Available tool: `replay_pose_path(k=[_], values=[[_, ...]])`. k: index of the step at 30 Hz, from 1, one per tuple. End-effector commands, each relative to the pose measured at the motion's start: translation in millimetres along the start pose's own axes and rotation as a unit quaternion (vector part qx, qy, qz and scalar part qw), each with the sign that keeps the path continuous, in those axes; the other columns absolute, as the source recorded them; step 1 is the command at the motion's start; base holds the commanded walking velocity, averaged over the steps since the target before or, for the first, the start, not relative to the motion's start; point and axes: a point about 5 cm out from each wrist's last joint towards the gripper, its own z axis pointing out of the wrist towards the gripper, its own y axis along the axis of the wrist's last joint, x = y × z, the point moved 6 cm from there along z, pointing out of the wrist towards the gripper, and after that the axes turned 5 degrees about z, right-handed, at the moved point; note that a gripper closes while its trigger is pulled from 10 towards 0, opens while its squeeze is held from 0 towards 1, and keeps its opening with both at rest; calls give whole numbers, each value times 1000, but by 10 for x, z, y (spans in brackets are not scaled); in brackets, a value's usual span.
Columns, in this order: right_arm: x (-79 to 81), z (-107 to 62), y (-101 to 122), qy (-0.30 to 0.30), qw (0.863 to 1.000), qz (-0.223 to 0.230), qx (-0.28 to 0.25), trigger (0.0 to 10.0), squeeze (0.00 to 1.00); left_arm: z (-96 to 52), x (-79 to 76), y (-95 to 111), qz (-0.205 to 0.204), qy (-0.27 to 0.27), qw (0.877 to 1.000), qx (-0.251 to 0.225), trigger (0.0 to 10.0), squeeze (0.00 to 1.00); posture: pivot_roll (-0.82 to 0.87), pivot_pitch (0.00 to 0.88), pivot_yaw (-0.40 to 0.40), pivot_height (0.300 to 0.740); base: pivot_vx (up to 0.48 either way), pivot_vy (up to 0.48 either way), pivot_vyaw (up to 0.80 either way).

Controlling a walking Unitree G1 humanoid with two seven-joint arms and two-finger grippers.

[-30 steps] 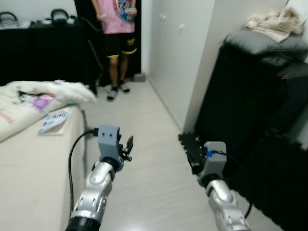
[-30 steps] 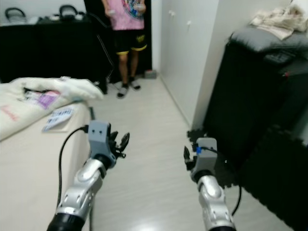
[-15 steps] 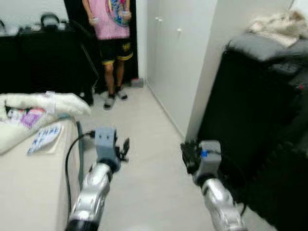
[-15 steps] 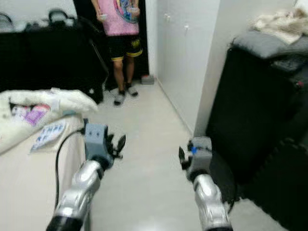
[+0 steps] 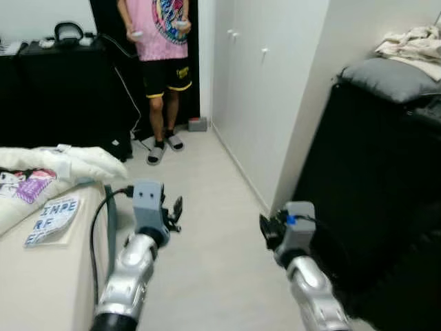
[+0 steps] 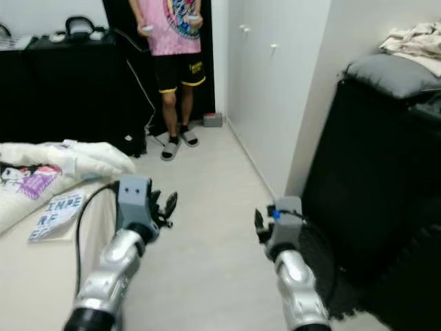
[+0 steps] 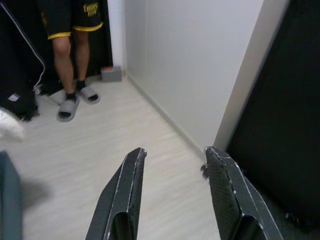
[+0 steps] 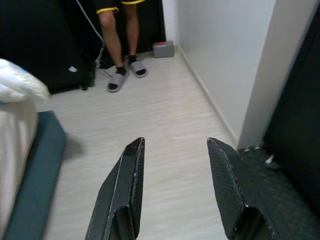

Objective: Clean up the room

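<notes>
I stand in a narrow aisle between a bed [image 5: 41, 276] on my left and a tall black cabinet [image 5: 386, 179] on my right. My left gripper [image 7: 175, 152] is held out over the pale floor beside the bed's corner, open and empty. My right gripper [image 8: 175, 145] is held out slightly lower near the cabinet's foot, open and empty too. On the bed lie a crumpled white blanket [image 5: 62, 165] with a printed picture and a flat printed booklet [image 5: 52, 221]. A heap of light cloth [image 5: 413, 45] sits on a grey cushion [image 5: 389, 76] atop the cabinet.
A person [image 5: 160, 62] in a pink shirt, black shorts and grey slippers stands at the far end of the aisle, holding controllers. White wardrobe doors [image 5: 255, 89] line the right wall. A black desk [image 5: 55, 89] with headphones stands behind the bed. A small grey box [image 5: 197, 124] lies on the floor.
The camera has moved forward and tilted up, so the bed slid left and down in the picture. Both arms stay held out in front, fingers unchanged.
</notes>
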Motion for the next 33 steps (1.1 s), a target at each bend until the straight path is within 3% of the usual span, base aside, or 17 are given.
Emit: replay_pose_path(k=[1, 33], values=[[61, 5, -24, 8, 1000, 8, 3, 10000, 0, -34, 70, -78, 0, 10, 1000, 14, 10000, 0, 6, 0, -13, 740, 386, 0, 0], [49, -36, -79, 13, 1000, 6, 11, 10000, 0, -83, 53, -113, -2, 8, 1000, 17, 10000, 0, 4, 0, -19, 740, 390, 0, 0]])
